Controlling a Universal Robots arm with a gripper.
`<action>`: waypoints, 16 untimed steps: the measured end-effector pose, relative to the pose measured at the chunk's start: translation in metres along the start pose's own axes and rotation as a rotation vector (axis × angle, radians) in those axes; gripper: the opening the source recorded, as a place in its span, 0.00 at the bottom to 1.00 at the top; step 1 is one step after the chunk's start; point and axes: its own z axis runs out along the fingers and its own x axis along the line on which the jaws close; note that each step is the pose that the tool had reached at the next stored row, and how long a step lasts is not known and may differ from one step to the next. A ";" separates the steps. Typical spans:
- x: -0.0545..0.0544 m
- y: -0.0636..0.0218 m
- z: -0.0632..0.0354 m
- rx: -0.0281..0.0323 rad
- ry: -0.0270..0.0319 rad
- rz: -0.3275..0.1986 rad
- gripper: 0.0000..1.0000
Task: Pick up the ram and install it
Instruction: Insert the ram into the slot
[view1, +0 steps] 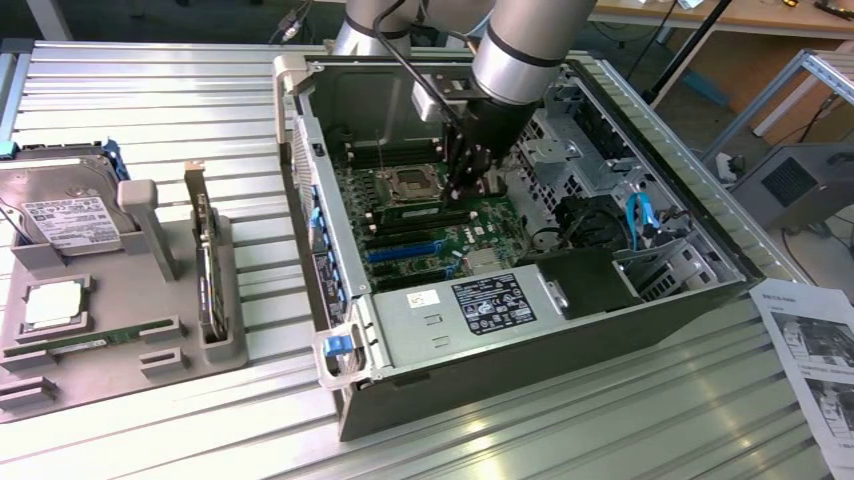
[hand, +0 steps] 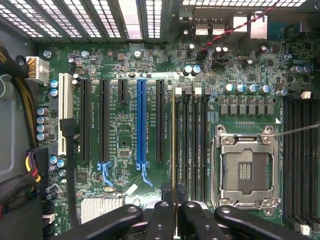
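The ram (hand: 173, 140) is seen edge-on, clamped betw. the closed fingers (hand: 161, 220) of the gripper (hand: 175, 216). It is held upright over the mobo (hand: 120, 125), parallel to the black slots (hand: 192, 140) just beside the CPU socket (hand: 245, 167), along the slot bank's side farthest from that socket. Whether it is seated can't be told. A blue slot (hand: 141, 122) is seen beyond the ram, further from the socket. In the exterior view the arm (view1: 527, 50) is seen reaching into the open PC case (view1: 534, 330), approx. over the socket.
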 end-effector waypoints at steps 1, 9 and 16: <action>0.000 -0.0001 0.0006 0.0001 -0.0015 0.000 0.12; -0.002 -0.0002 0.0047 0.0000 -0.0060 0.000 0.12; -0.003 -0.0004 0.0093 0.0000 -0.0099 0.000 0.12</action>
